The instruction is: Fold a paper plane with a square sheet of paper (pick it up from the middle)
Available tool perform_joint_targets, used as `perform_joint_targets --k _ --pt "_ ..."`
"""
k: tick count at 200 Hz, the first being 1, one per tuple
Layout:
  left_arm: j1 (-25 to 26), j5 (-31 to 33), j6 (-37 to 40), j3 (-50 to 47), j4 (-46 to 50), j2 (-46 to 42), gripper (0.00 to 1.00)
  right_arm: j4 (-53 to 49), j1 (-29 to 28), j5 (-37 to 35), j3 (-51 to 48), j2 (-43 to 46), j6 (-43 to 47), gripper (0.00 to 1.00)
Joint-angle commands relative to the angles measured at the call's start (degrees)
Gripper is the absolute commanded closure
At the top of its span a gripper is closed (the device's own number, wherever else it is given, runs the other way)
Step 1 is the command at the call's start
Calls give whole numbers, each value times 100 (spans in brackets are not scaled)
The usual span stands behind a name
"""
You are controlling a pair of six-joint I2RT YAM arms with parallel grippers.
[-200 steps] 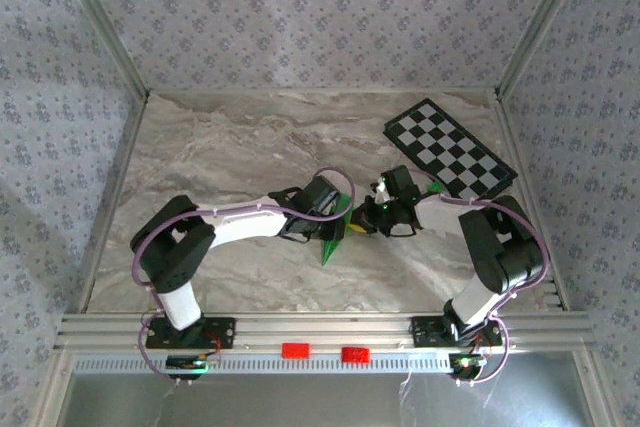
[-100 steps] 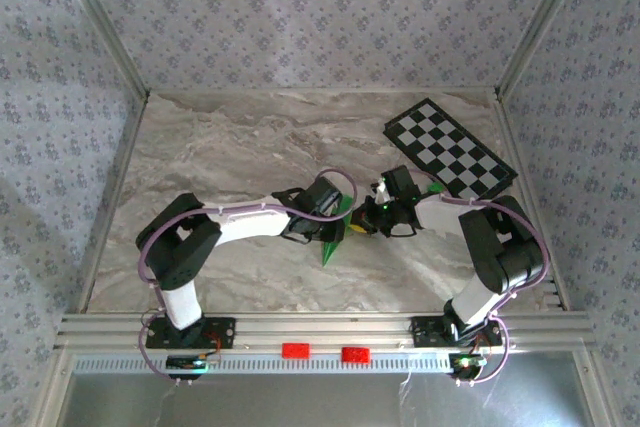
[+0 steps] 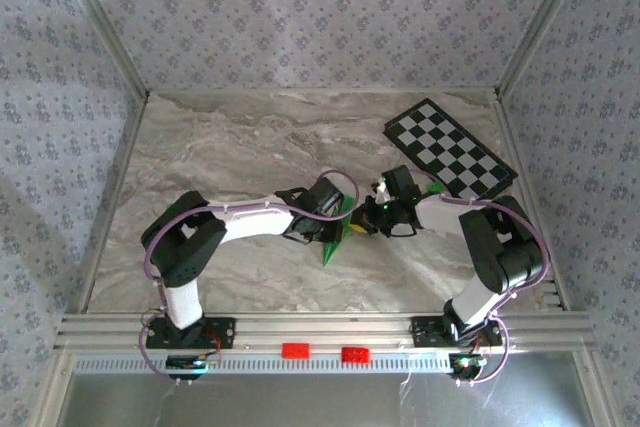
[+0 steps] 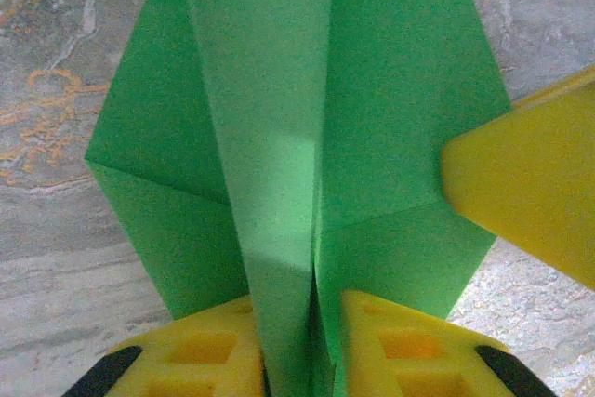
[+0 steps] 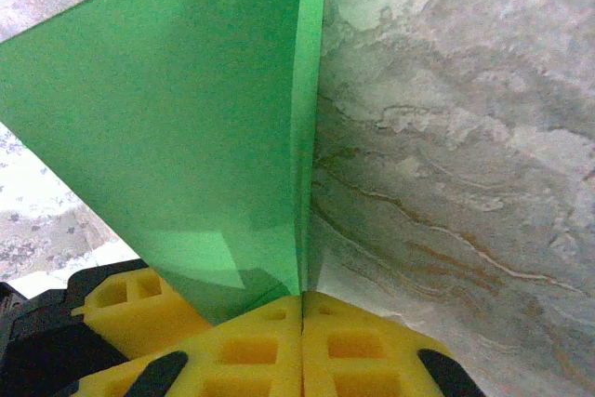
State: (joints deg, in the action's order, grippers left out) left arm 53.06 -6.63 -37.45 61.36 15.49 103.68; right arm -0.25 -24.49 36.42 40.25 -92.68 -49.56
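Both my tools meet mid-table (image 3: 220,147): right tool (image 5: 302,309) clamped tight on the folded bright green paper plane (image 4: 307,118), left tool (image 4: 297,341) closing on its raised centre crease.

The paper plane (image 3: 335,237) sits in the middle of the table (image 3: 230,137), between the two arms. The left gripper (image 3: 322,219) is just left of the plane, touching it, and the right gripper (image 3: 368,217) is just right of it, pinching its edge. The checkered board (image 3: 450,149) lies behind the plane, off to the right, well apart from it.
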Motion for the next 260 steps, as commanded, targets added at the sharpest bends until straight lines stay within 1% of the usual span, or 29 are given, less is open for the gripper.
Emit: perform_joint_targets --k 1,37,72,83,102,117,144,161,185,204,260 --pt "47 -17 102 192 170 135 79 -65 57 73 61 -14 92 93" --pt "56 -35 108 196 180 150 81 -53 60 100 59 -22 90 92" --pt "73 23 27 244 243 166 88 -49 100 151 72 42 103 89" --pt "73 146 -114 213 245 108 89 -96 144 172 79 102 143 87" --pt "73 282 -302 176 205 -25 92 -286 309 173 89 274 281 77" --pt "73 554 -517 186 346 -163 93 -430 489 151 23 505 372 72" --pt "73 1398 -973 286 1029 -373 92 -818 866 76 -50 849 617 66" --pt "49 1841 -1283 408 1543 -389 91 -945 998 104 -68 897 718 65" --pt "-1 2026 -1458 577 1996 -264 92 -911 999 135 -105 895 678 64" --pt "-12 2092 -1544 631 2154 -174 93 -846 952 137 -119 889 620 64" --pt "-23 2057 -1590 675 2205 -15 92 -748 891 118 -138 789 553 63"
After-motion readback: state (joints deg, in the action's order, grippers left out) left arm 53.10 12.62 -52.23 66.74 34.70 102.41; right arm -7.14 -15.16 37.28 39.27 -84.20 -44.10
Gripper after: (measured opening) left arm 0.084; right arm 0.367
